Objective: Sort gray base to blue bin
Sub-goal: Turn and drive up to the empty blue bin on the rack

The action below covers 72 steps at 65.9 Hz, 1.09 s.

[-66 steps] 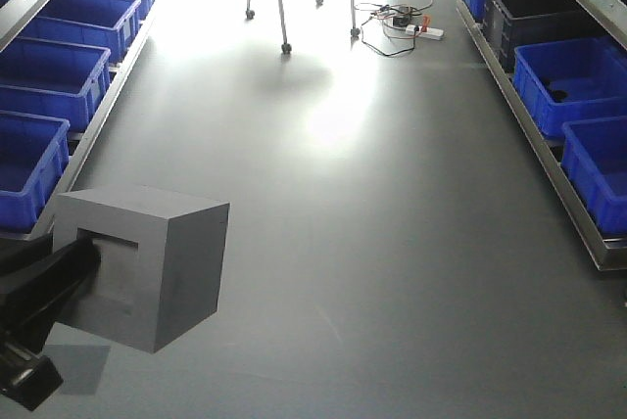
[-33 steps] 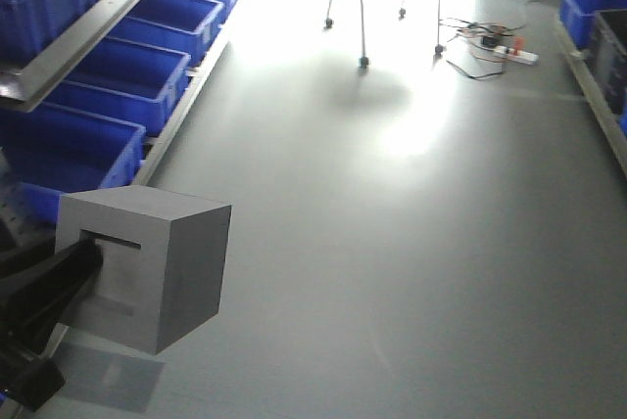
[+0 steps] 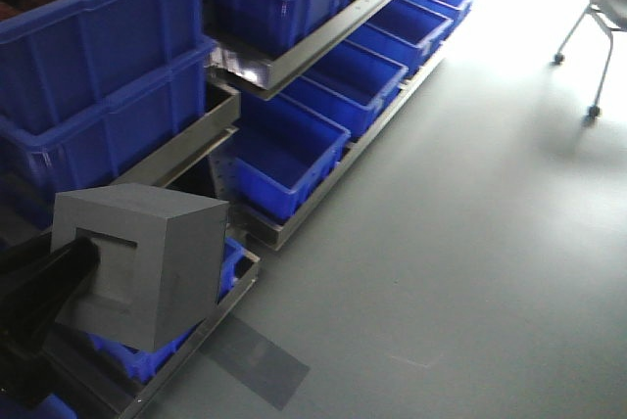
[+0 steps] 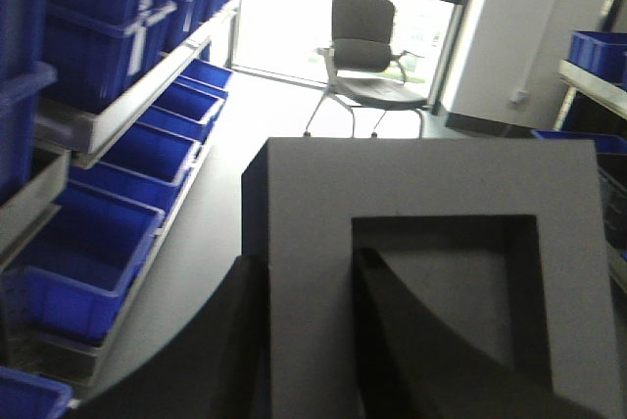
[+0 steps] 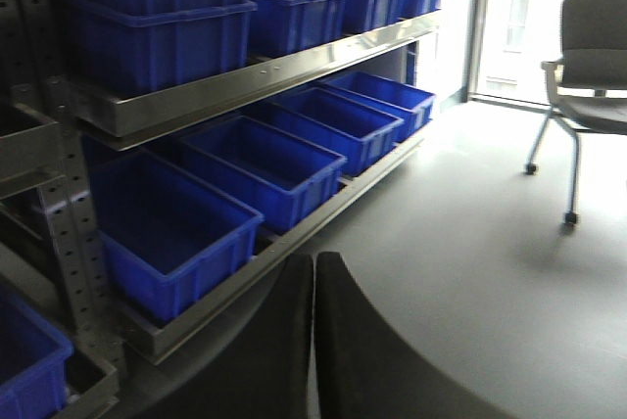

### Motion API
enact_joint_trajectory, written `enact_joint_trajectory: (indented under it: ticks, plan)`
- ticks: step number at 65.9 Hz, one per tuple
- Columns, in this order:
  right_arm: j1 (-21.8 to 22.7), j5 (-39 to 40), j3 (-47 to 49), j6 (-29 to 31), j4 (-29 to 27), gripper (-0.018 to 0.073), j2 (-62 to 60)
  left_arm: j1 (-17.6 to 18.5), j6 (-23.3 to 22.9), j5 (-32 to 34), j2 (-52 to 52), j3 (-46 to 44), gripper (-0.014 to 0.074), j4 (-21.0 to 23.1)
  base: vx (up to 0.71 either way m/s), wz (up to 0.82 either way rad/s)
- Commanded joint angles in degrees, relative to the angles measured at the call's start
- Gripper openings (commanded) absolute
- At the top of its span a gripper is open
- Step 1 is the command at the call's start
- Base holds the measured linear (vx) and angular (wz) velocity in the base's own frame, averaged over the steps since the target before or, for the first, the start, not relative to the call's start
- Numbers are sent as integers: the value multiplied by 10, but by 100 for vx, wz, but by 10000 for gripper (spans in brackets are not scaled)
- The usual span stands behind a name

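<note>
The gray base (image 3: 147, 262) hangs low at the left of the front view, its square recess facing the arm. My left gripper (image 3: 83, 255) is shut on it: in the left wrist view one finger lies inside the recess and the other outside, pinching the wall of the gray base (image 4: 431, 184) at the left gripper (image 4: 309, 277). Several blue bins fill the rack beside it. One blue bin (image 3: 299, 179) sits on the lowest shelf just beyond the block, and another (image 3: 233, 257) shows partly behind it. My right gripper (image 5: 313, 264) is shut with nothing in it, over the floor near a blue bin (image 5: 176, 243).
A metal rack (image 3: 323, 42) with stacked blue bins runs along the left, its lowest rail at floor level. An office chair (image 3: 602, 8) stands at the far right, also seen as the chair (image 4: 367, 47) by the windows. A darker patch (image 3: 255, 365) marks the grey floor.
The front view has swung left, from the open aisle to close against the left rack. The gray base stays in the left gripper at the same spot in the view.
</note>
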<state>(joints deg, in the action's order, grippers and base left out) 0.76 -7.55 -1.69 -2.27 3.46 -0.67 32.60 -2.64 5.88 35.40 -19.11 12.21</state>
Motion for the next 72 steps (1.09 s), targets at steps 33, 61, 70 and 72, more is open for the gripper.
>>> enact_joint_trajectory:
  ticks: [33,61,70,72]
  plan:
    - [2,42,-9,4,3,-9,-7,2,-4,55,-3,-20,-6,2,16,72]
    - [2,42,-9,4,3,-9,-7,2,-4,55,-3,-20,-6,2,15,68]
    - [2,42,-9,4,3,-9,-7,2,-4,55,-3,-20,-6,2,11,52]
    - [2,42,-9,4,3,-9,-7,2,-4,55,-3,-20,-6,2,10,47]
